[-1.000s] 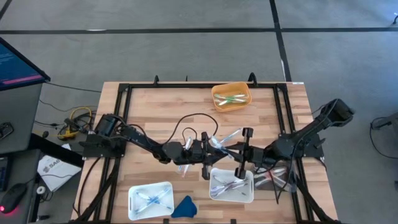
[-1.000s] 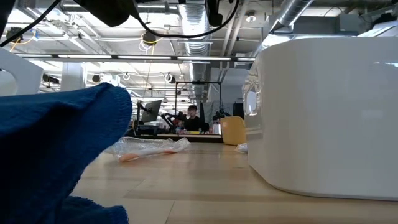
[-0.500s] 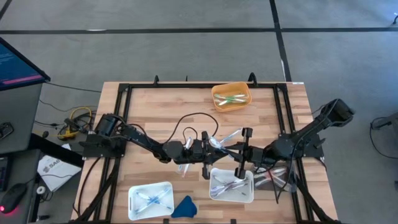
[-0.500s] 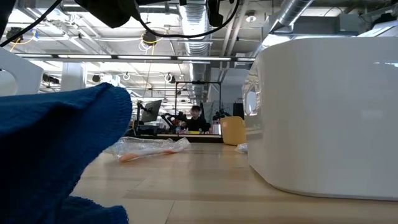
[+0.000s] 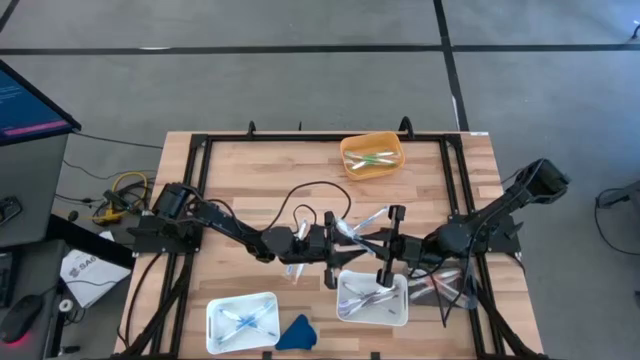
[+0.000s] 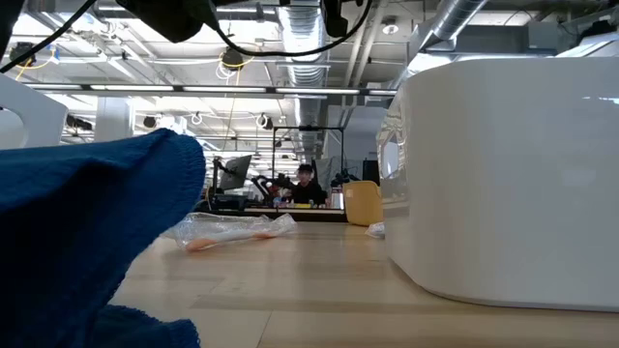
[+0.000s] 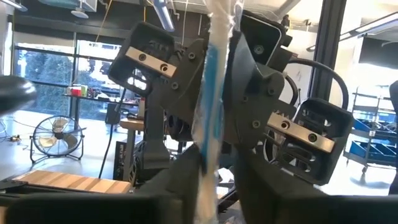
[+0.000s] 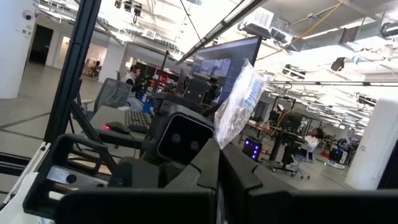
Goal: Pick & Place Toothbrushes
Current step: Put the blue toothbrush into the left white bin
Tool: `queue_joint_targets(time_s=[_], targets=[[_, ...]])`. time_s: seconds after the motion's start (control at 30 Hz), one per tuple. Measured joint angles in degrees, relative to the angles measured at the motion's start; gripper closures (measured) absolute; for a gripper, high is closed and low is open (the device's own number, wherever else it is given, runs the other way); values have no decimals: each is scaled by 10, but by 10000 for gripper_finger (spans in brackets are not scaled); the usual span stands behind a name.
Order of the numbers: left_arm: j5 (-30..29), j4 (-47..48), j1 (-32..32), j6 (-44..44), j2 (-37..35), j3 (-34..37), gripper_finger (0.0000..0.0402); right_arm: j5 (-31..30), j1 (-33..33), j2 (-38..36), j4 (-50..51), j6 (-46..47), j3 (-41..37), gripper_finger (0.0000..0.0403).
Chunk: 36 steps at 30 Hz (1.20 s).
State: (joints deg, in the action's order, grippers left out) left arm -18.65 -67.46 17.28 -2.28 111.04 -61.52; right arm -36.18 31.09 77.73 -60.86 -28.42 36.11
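A toothbrush with blue accents in a clear wrapper (image 5: 360,223) is held above the table's middle, where my two grippers meet. My right gripper (image 5: 374,240) is shut on it, and in the right wrist view the wrapper (image 8: 239,99) sticks up past its fingers. My left gripper (image 7: 214,186) faces it from the left. Its fingers stand slightly apart on either side of the wrapped toothbrush (image 7: 210,106), with a dark slit beside one finger. Unwrapped toothbrushes lie in a white tray (image 5: 400,312) below the grippers. My right gripper pinches one end of the wrapped toothbrush (image 8: 220,138) between its two shut fingers. The rest rises beyond the fingertips, tilted, clear of the table. My left gripper has the wrapper's other end (image 7: 205,174) between its parted fingers; whether they touch it I cannot tell.
A second white tray (image 5: 215,322) with toothbrushes and a blue cloth (image 5: 297,333) sit at the near edge. An orange bin (image 5: 347,160) holding green toothbrushes stands at the far side. Wrapped toothbrushes lie piled at the right (image 5: 440,285), and one lies under my left arm (image 5: 295,268).
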Motion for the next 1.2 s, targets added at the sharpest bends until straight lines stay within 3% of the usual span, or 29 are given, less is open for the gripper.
queue_joint_targets(time_s=[0.2,0.33,0.5,0.73,0.97,1.2], targets=[[0,1,-3,0,0,0,235,-1,0,0,0,0,0,403],[-3,3,-8,-12,0,0,220,-1,0,0,0,0,0,403],[-4,4,-13,-16,0,0,259,0,0,0,0,0,0,403],[11,6,-19,-26,0,0,381,-2,-2,0,4,0,0,403],[6,7,-6,-25,0,0,384,-16,7,-2,5,40,0,390],[-55,76,7,-25,-36,0,384,-41,31,-2,11,59,29,295]])
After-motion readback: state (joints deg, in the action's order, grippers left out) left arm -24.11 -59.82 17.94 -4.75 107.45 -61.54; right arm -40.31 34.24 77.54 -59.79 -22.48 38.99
